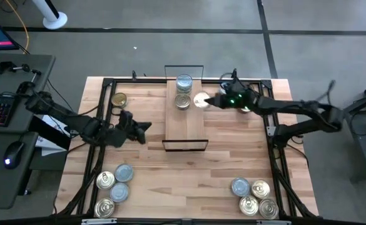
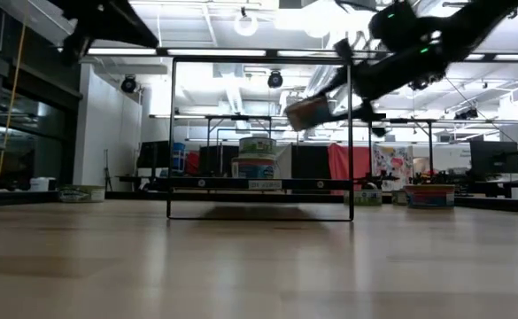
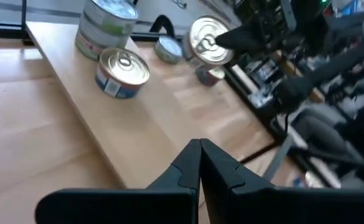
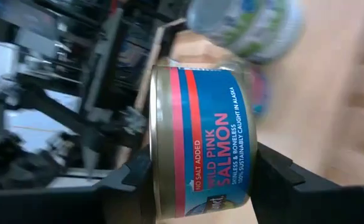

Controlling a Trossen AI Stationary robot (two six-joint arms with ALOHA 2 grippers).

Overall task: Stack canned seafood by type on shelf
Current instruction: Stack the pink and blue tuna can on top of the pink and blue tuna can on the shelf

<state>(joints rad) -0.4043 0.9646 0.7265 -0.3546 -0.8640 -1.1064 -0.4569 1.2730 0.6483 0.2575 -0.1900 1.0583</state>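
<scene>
**Operator:** Holding a tin, my right end effector (image 1: 206, 100) is up above the tabletop (image 1: 233, 156), just beside the shelf (image 1: 186, 128) on its right edge, near the far end. The held salmon tin (image 4: 203, 140) sits clamped between the two fingers (image 4: 287, 177), gripped across its rim and base, so the blue and red label faces the wrist camera. In the high view I see its gold lid (image 1: 201, 100) turned on edge toward the plank.

**Colleague:** What is already on the shelf?

**Operator:** Two spots at the far end. A taller stack with a silver-blue top (image 1: 184, 82), and a gold-topped tin (image 1: 182, 102) just in front of it. The held tin is apart from both, off to their right and higher, as the low view shows it (image 2: 308, 112) raised above the stack (image 2: 256, 158).

**Colleague:** And the left arm?

**Operator:** My left end effector (image 1: 140, 131) waits over the tabletop to the left of the shelf, its fingers (image 3: 222, 168) pressed together on nothing.

**Colleague:** The rest of the tins?

**Operator:** One gold tin (image 1: 119, 99) lies alone at the far left. A near-left cluster (image 1: 112, 190) and a near-right cluster (image 1: 254, 197) mix gold and silver-blue tops, each well apart from both arms.
</scene>
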